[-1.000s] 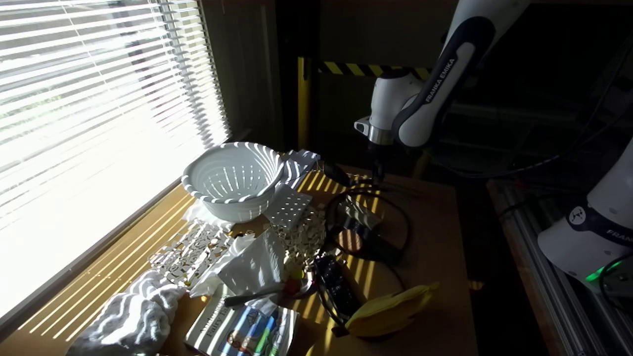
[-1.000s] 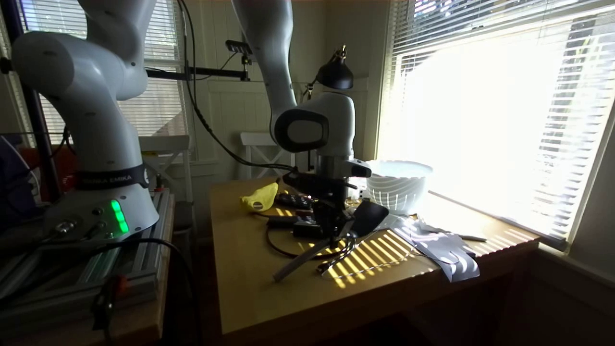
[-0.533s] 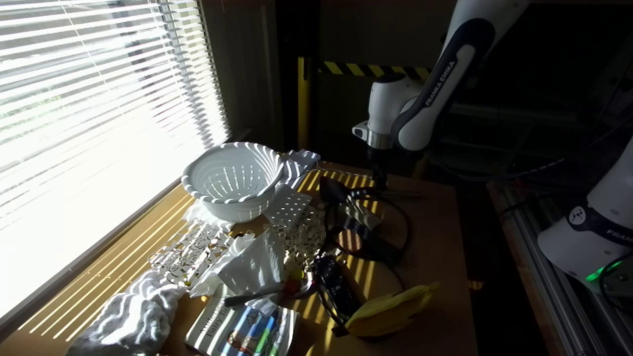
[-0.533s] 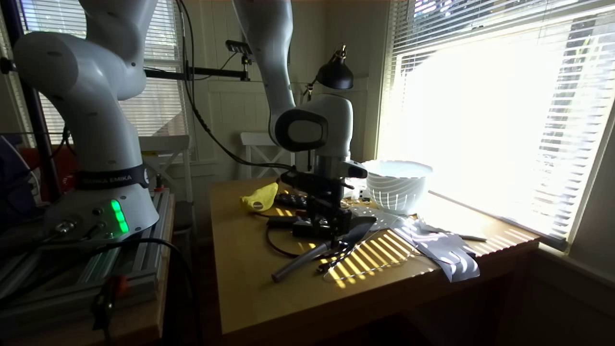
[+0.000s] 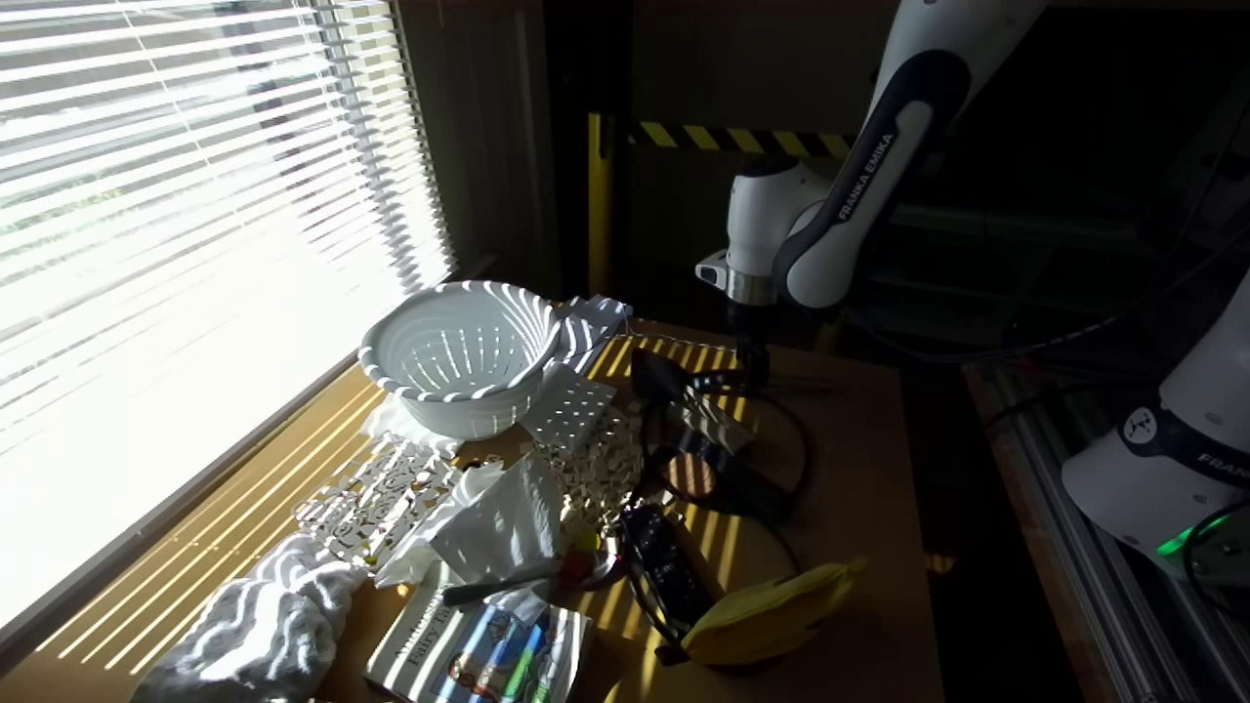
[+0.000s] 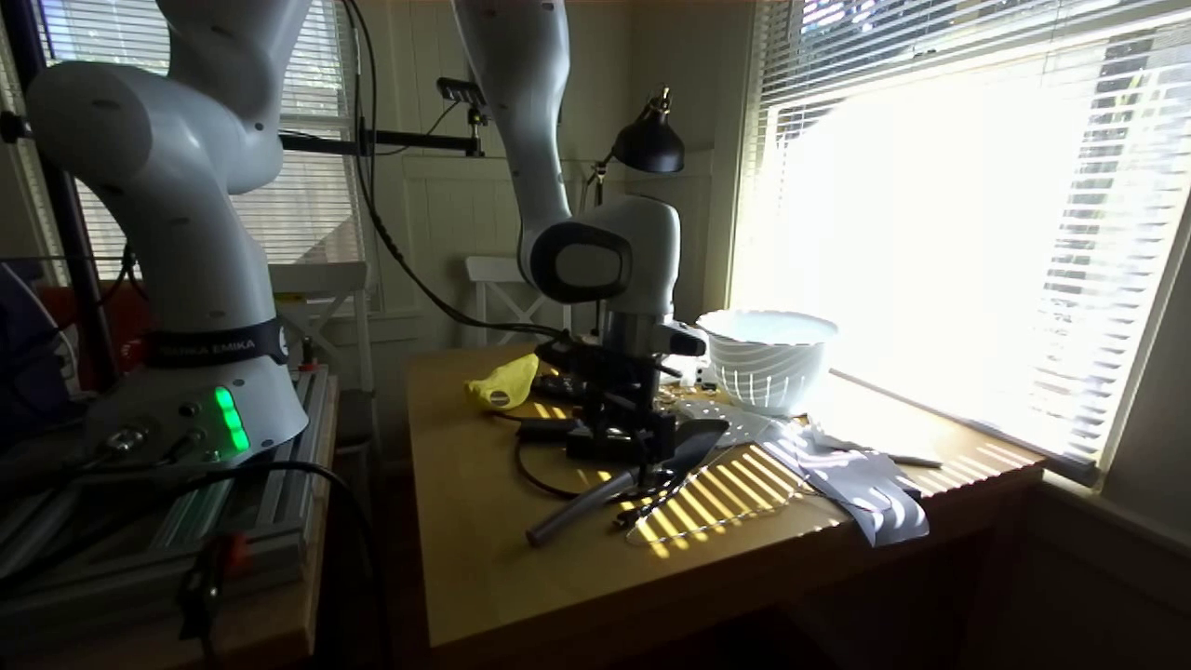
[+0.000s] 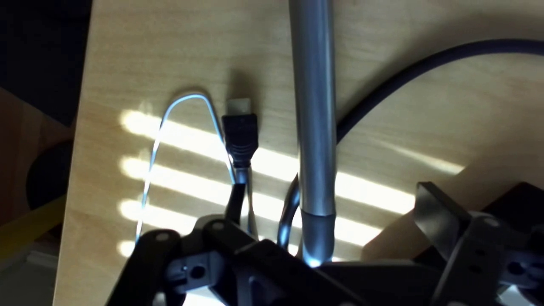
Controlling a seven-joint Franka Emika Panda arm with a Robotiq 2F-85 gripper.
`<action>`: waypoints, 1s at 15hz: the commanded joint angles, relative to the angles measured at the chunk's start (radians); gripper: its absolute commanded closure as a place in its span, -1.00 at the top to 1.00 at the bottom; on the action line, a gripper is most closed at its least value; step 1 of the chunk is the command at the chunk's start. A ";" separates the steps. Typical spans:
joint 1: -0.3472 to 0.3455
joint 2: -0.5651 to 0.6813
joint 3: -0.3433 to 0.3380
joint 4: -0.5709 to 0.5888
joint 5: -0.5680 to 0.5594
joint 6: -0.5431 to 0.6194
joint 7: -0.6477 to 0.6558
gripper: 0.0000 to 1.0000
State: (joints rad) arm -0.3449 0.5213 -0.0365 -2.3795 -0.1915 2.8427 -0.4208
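Wrist view, upper centre: grey-handled tool (image 7: 315, 106) looks set down on the table (image 7: 204, 38); your gripper (image 7: 332, 197) spread wide around it, holding nothing, not yet clear.

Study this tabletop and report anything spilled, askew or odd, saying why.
Small pale pieces lie strewn across the table near the white colander, scattered as if spilled. A dark cable also runs beneath the grey-handled tool, which looks untidy.

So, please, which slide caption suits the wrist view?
Open end effector straddling a gray handle beside a black cable plug on the sunlit table.
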 commanded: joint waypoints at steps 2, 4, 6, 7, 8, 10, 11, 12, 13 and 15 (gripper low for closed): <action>0.011 0.021 0.000 0.018 0.007 -0.006 -0.014 0.72; 0.013 0.032 0.002 0.033 0.010 -0.016 -0.013 0.39; 0.018 0.045 -0.002 0.049 0.008 -0.025 -0.008 0.09; 0.024 0.052 -0.009 0.057 0.006 -0.023 0.001 -0.05; 0.027 0.055 -0.012 0.061 0.005 -0.022 0.006 -0.20; 0.040 0.066 -0.028 0.073 0.000 -0.015 0.023 -0.45; 0.051 0.071 -0.040 0.078 -0.005 -0.010 0.034 -0.62; 0.060 0.075 -0.049 0.080 -0.007 -0.003 0.044 -0.74; 0.067 0.075 -0.056 0.081 -0.007 0.002 0.053 -0.89; 0.088 0.070 -0.074 0.078 -0.013 0.012 0.072 -0.90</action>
State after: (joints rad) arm -0.2966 0.5781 -0.0755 -2.3186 -0.1916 2.8433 -0.3914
